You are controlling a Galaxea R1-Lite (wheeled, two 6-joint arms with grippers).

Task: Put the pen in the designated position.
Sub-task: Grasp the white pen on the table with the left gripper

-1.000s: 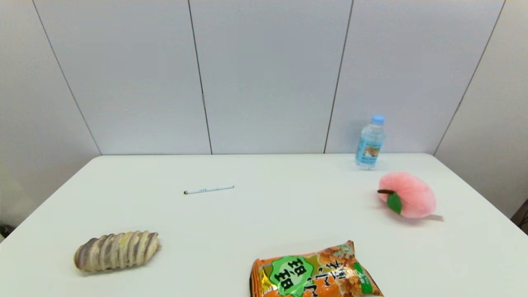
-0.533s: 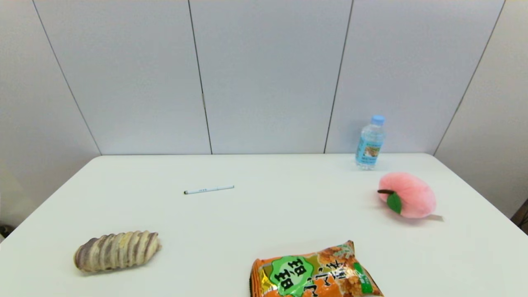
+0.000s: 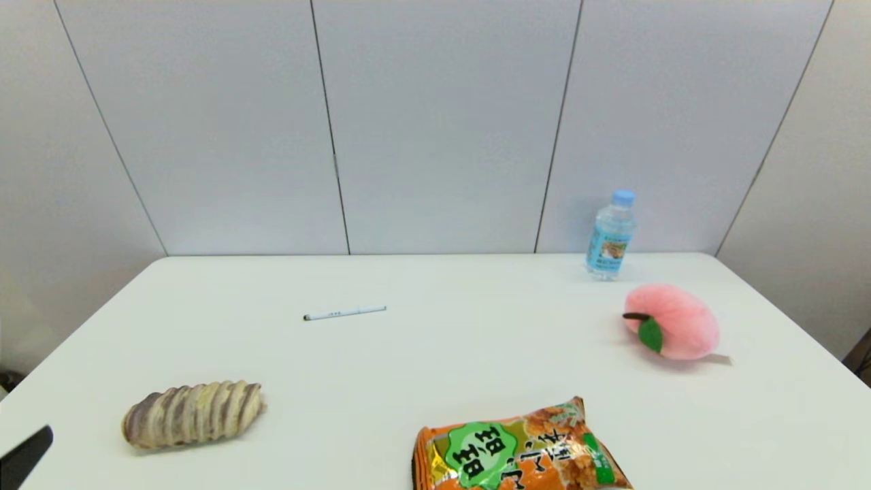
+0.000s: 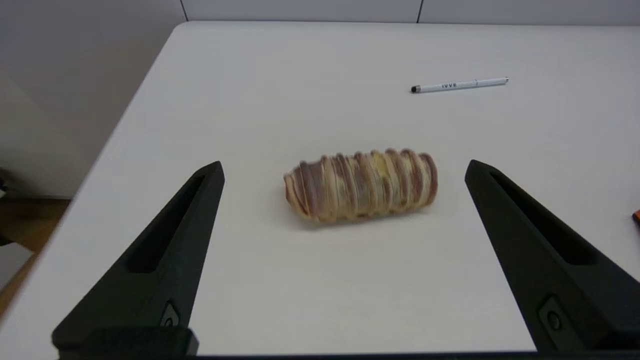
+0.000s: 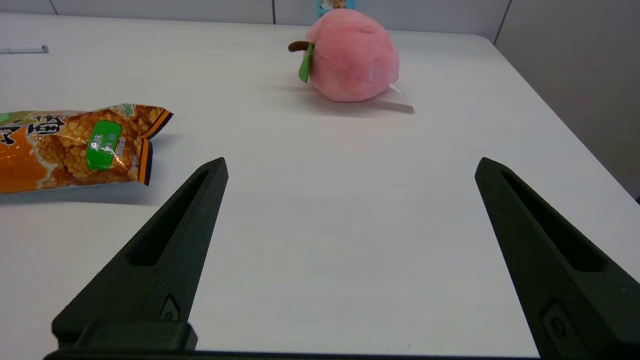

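Note:
The thin white pen (image 3: 344,313) lies flat on the white table (image 3: 476,340), left of centre and toward the back, its black tip pointing left. It also shows in the left wrist view as the pen (image 4: 459,85), well beyond my left gripper (image 4: 345,164), which is open and empty just short of a bread roll. One of its fingertips (image 3: 27,454) shows at the table's near left corner. My right gripper (image 5: 351,160) is open and empty over the near right tabletop. The designated position carries no visible mark.
A striped bread roll (image 3: 193,413) lies at the near left. An orange snack bag (image 3: 514,452) sits at the front centre. A pink plush peach (image 3: 674,322) is on the right, and a water bottle (image 3: 610,235) stands at the back right.
A black fingertip of my left gripper has come into the head view at the bottom left corner. The pen and the other objects have not moved.

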